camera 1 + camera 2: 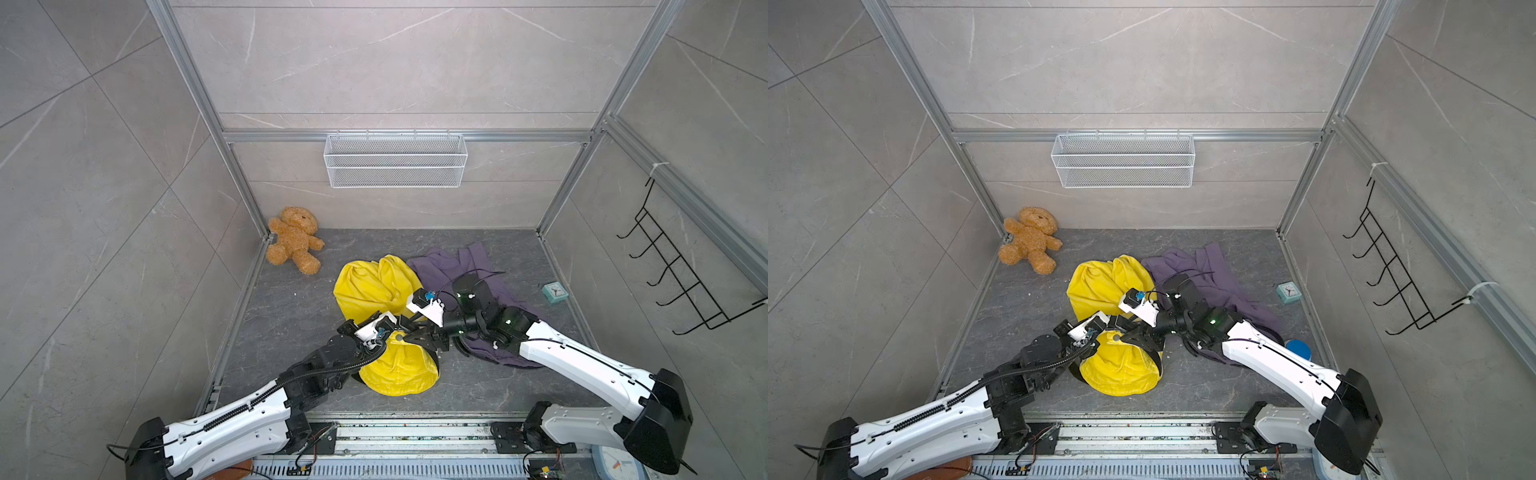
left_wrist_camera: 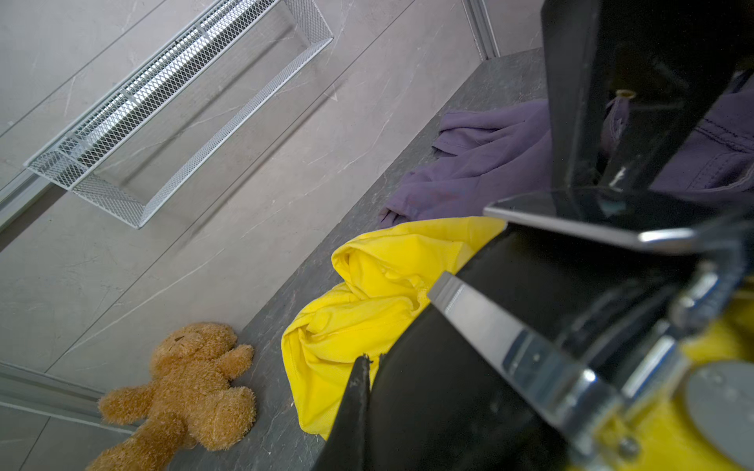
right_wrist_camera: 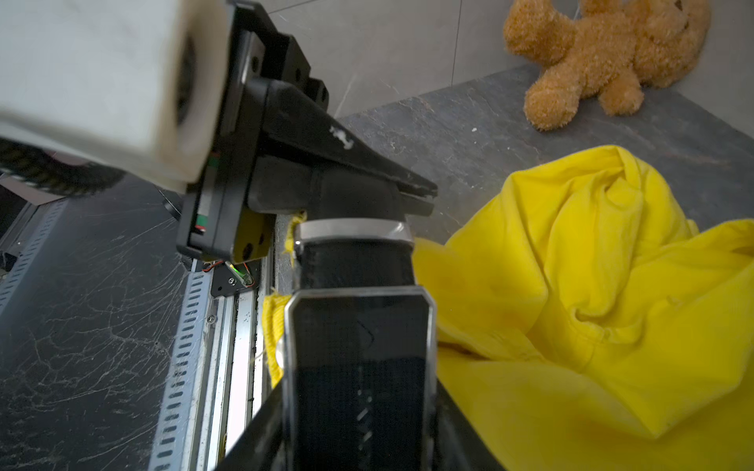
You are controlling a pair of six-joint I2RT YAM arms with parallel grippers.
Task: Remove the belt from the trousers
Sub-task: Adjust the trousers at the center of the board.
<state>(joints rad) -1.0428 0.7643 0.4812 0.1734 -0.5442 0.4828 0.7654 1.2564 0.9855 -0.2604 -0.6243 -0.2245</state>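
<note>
undoing the black belt at the yellow cloth trousers' waist. left gripper is pinched shut on its strap. right gripper sits round the silver buckle; i cannot tell if it grips. next, pull the strap free.

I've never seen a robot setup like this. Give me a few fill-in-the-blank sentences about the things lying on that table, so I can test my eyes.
1. The trousers are ___ in colour.
2. The belt has a ___ strap.
3. The crumpled garment beside the trousers is ___.
4. The brown soft toy in the far corner is a teddy ___.

Missing words: yellow; black; purple; bear.
</note>
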